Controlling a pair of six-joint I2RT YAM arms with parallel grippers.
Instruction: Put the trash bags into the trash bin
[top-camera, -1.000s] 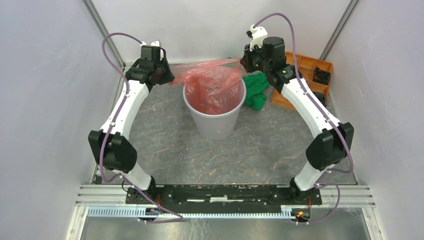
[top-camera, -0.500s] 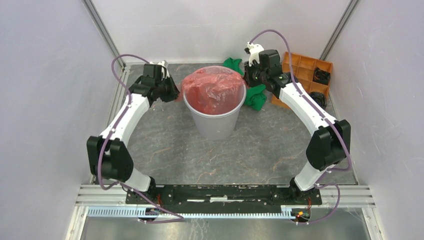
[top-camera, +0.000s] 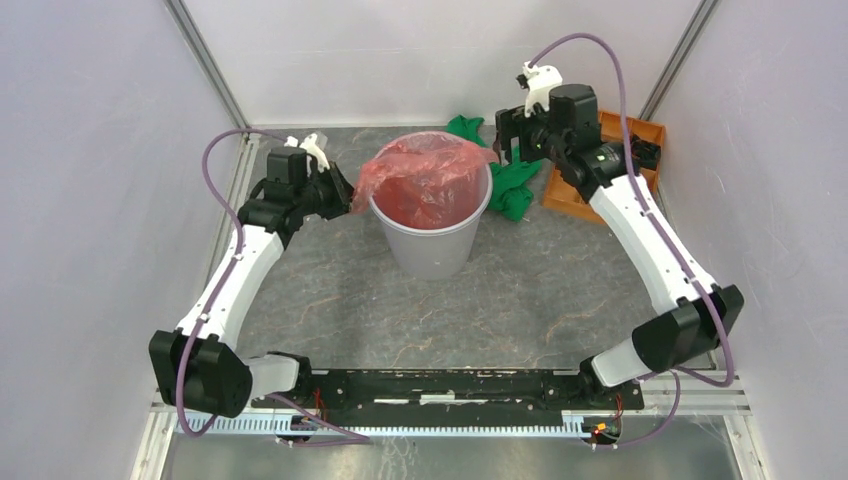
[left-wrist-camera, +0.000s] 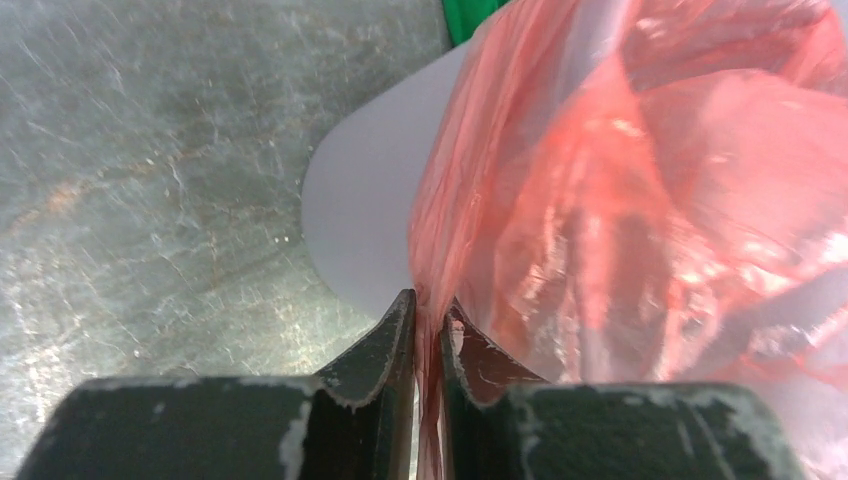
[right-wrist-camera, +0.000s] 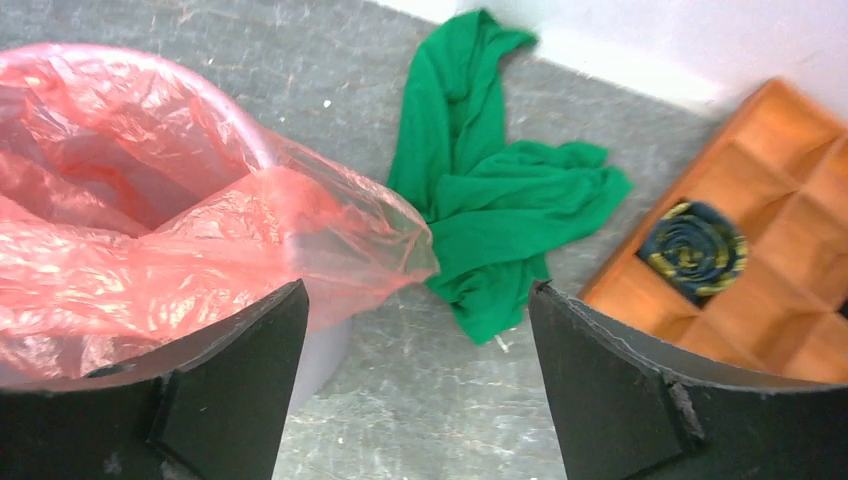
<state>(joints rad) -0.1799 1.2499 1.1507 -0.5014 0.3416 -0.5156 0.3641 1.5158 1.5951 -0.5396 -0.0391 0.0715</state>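
Note:
The red-orange trash bag (top-camera: 430, 180) sits bunched in the mouth of the light-grey trash bin (top-camera: 432, 245), and its film spills over the rim on both sides. At the bin's left side my left gripper (top-camera: 352, 195) is shut on a gathered edge of the bag (left-wrist-camera: 620, 200); the film runs between the fingertips (left-wrist-camera: 428, 305), with the bin's wall (left-wrist-camera: 365, 220) just beyond. My right gripper (top-camera: 503, 140) hangs open above and to the right of the bin. Nothing lies between its fingers (right-wrist-camera: 417, 287), and a loose flap of the bag (right-wrist-camera: 150, 240) lies below them.
A green cloth (top-camera: 515, 185) lies crumpled on the table right behind the bin's right side, also in the right wrist view (right-wrist-camera: 490, 200). An orange compartment tray (top-camera: 618, 127) with dark items stands at the back right corner. Enclosure walls stand close on three sides.
My right gripper has opened, let go of the bag and pulled up and to the right. The bag has slackened onto the bin. My left gripper has moved lower, still holding its edge.

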